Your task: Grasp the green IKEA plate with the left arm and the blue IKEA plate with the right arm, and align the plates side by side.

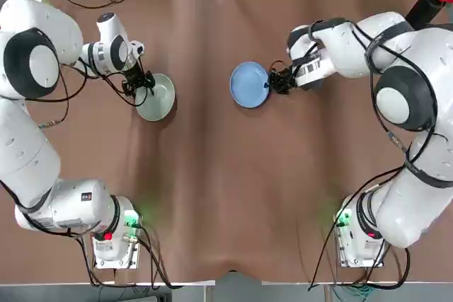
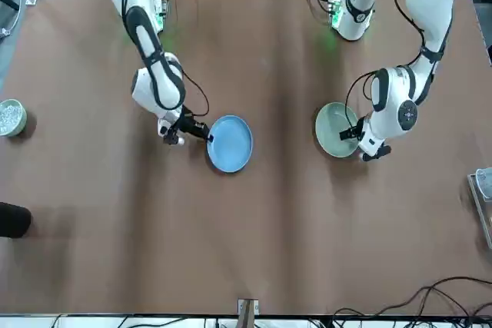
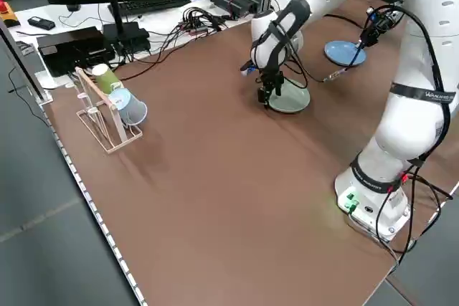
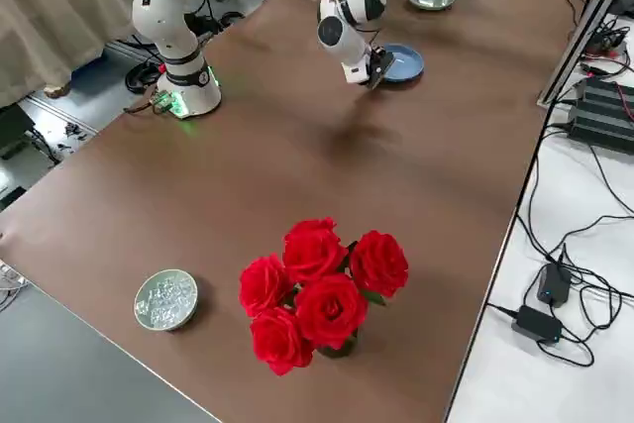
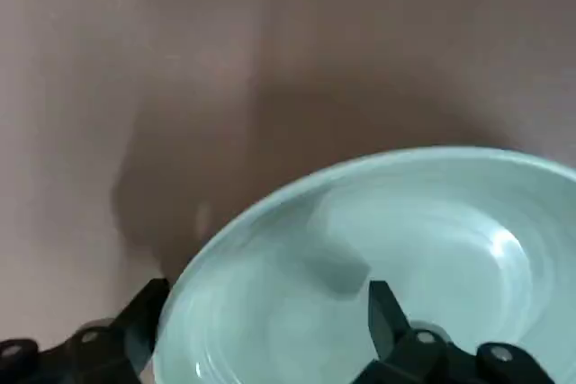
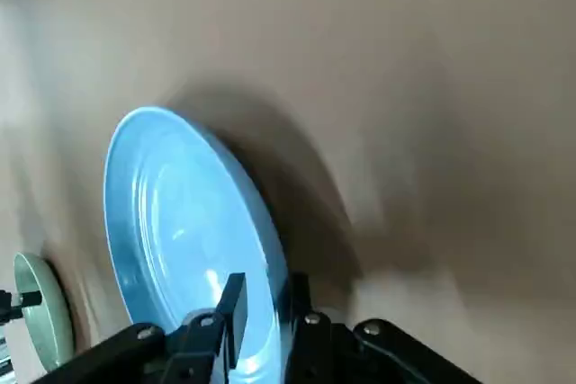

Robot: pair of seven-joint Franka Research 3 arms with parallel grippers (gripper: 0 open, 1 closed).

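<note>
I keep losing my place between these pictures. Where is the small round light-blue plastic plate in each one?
Top: small round light-blue plastic plate, centre, far half of the table.
Front: left of centre.
Left side: upper right.
Right side: top centre.
Left wrist: not in it.
Right wrist: lower left.
Shared landmark: the right gripper, shut on its rim.

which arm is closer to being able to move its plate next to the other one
The right. The right gripper is shut on the rim of the blue plate, holding it tilted. The left gripper is open, its fingers straddling the rim of the green plate, so it must close first.
</note>
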